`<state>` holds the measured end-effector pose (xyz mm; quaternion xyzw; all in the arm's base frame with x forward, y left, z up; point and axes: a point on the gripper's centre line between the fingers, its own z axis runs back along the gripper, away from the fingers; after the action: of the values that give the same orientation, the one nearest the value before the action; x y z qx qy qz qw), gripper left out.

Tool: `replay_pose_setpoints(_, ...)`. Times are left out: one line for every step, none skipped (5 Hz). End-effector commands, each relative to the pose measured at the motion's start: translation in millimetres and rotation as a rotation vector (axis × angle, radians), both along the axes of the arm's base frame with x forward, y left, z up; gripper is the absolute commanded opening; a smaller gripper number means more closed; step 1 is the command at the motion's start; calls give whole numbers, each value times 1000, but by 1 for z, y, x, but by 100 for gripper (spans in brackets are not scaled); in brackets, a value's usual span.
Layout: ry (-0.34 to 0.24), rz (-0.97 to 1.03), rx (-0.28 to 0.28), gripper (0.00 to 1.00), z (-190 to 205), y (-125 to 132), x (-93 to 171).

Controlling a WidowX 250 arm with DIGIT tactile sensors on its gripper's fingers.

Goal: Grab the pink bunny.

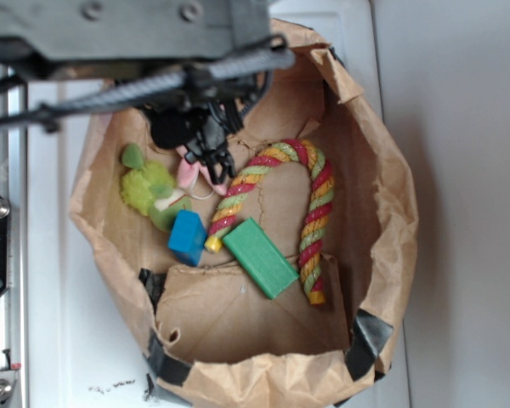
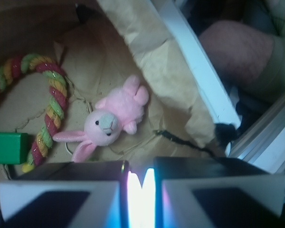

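The pink bunny [image 2: 115, 115] lies on the floor of the brown paper bag [image 2: 133, 28], its pale face turned towards the camera and its ears spread to the left. In the exterior view only a pink strip of the bunny [image 1: 187, 174] shows beside the black fingers. My gripper [image 1: 214, 157] hovers over it. In the wrist view the gripper [image 2: 141, 167] sits below the bunny and apart from it. Its jaws stand close together, with only a thin bright slit between them and nothing held.
A lime-green plush [image 1: 149, 189] lies left of the bunny. A blue block [image 1: 187, 238], a green block [image 1: 259, 257] and a striped rope cane [image 1: 313, 212] share the bag floor. The bag's walls [image 1: 382, 212] rise all round. A white frame [image 2: 194, 66] runs outside.
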<state>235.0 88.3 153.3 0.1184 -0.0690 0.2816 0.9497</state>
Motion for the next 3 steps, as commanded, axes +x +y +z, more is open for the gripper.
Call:
replay_pose_setpoints(-78, -123, 7, 22, 18, 22, 13)
replay_pose_setpoints(-59, -107, 6, 100, -2, 19, 18)
replay_pose_setpoints(6, 18, -40, 100, -30, 11, 21)
